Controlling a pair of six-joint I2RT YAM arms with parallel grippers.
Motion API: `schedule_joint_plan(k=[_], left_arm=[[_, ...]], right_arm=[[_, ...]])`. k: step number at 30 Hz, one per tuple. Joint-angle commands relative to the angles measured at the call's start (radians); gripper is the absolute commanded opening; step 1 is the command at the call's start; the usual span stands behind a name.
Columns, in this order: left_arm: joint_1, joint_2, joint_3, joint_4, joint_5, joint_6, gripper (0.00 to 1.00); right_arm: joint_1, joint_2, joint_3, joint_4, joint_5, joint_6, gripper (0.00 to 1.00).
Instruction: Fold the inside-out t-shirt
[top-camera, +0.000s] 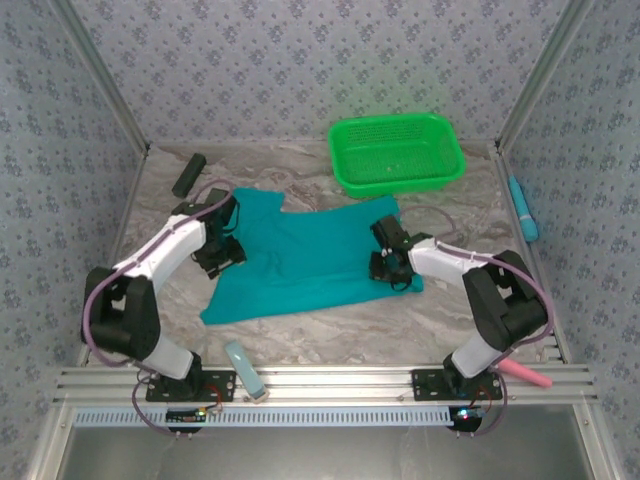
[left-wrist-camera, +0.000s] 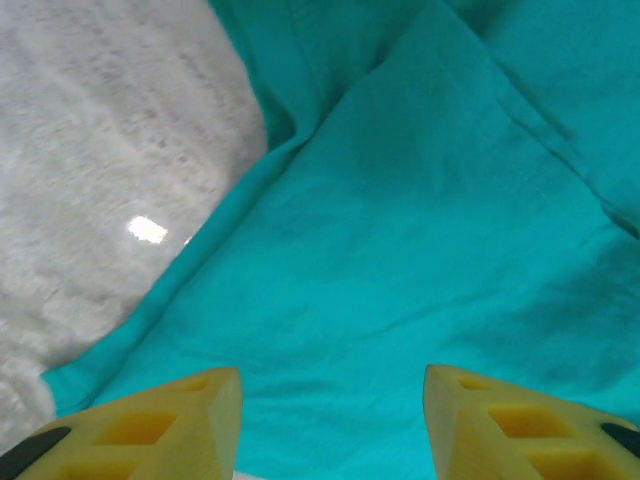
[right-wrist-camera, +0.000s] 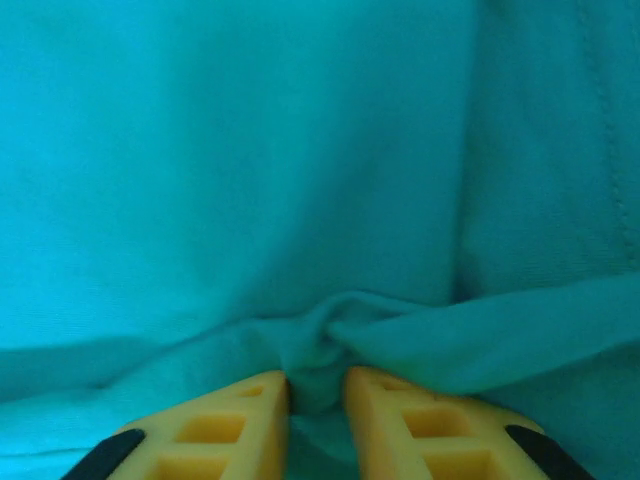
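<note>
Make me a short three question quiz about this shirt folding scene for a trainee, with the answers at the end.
1. True or false: the left gripper has its jaws open above the t-shirt.
2. What does the right gripper pinch? A: a fold of the t-shirt. B: a cable. C: nothing.
3. Fill in: the basket beyond the t-shirt is coloured ___.
Key: 1 true; 2 C; 3 green.
</note>
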Motion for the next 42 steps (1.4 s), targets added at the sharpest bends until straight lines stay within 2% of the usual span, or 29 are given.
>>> schedule_joint_plan(k=[1, 5, 8, 10, 12, 14, 15, 18, 21, 24, 29, 33, 36, 42], left_arm=[[-0.027, 0.071, 0.019, 0.042, -0.018, 0.018, 0.50], [-0.039, 0.158, 0.038, 0.040, -0.029, 0.029, 0.49], [-0.034, 0.167, 0.077, 0.021, -0.051, 0.078, 0.49], [-0.021, 0.139, 0.103, 0.027, -0.056, 0.143, 0.50], [-0.001, 0.106, 0.125, 0.046, -0.049, 0.213, 0.51], [0.034, 0.084, 0.148, 0.087, -0.008, 0.286, 0.54], [0.061, 0.082, 0.163, 0.118, 0.042, 0.317, 0.61], [0.134, 0.105, 0.196, 0.250, 0.255, 0.393, 0.74], [0.164, 0.172, 0.249, 0.385, 0.398, 0.463, 0.76], [0.172, 0.296, 0.398, 0.345, 0.429, 0.541, 0.76], [0.174, 0.441, 0.514, 0.364, 0.442, 0.669, 0.75], [0.177, 0.550, 0.623, 0.339, 0.485, 0.773, 0.74], [0.177, 0.602, 0.675, 0.303, 0.521, 0.828, 0.74], [0.177, 0.697, 0.732, 0.259, 0.572, 0.876, 0.74]], right_arm=[[-0.010, -0.068, -0.098, -0.079, 0.047, 0.156, 0.25], [0.027, -0.125, -0.215, -0.087, 0.001, 0.289, 0.23], [0.122, -0.205, -0.251, -0.152, 0.002, 0.422, 0.23], [0.173, -0.277, -0.241, -0.245, 0.035, 0.513, 0.28], [0.167, -0.346, -0.218, -0.348, 0.064, 0.554, 0.36], [0.092, -0.406, -0.200, -0.374, 0.070, 0.488, 0.42], [0.025, -0.426, -0.190, -0.370, 0.067, 0.430, 0.44], [-0.178, -0.425, -0.142, -0.309, -0.005, 0.232, 0.48], [-0.330, -0.356, -0.077, -0.136, -0.196, -0.088, 0.54], [-0.409, -0.208, 0.068, -0.165, -0.190, -0.252, 0.57], [-0.472, 0.044, 0.249, -0.180, -0.162, -0.411, 0.56], [-0.484, 0.196, 0.397, -0.208, -0.151, -0.525, 0.49], [-0.484, 0.239, 0.444, -0.206, -0.159, -0.588, 0.47], [-0.478, 0.316, 0.480, -0.172, -0.205, -0.605, 0.51]])
